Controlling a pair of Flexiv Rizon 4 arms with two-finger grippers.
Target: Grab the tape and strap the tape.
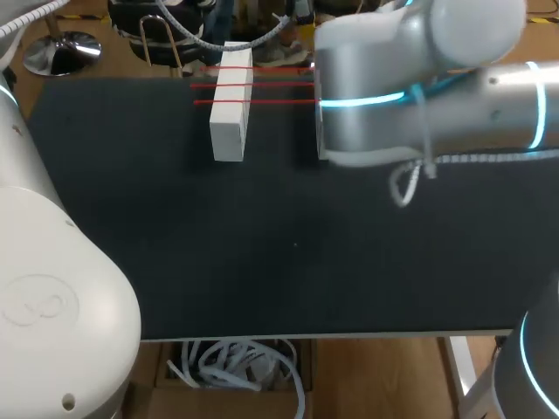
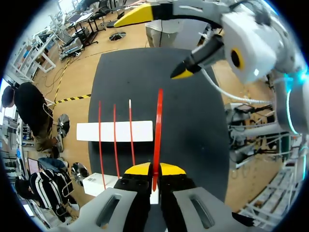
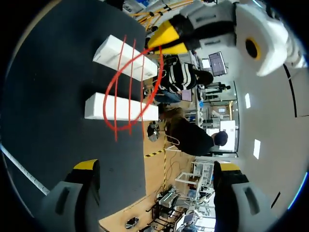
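Thin red tape pinched between left gripper tips; right gripper gapes, empty. Probably light, stretchy: grip a free strand.

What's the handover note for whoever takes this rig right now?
Left gripper: shut on the red tape, over the near white block.
Right gripper: open, empty, raised beyond the far white block.
Done: three red strands span both blocks.
Left: the held length passes the far block's end and does not look strapped down yet; probably lay it across both blocks next.
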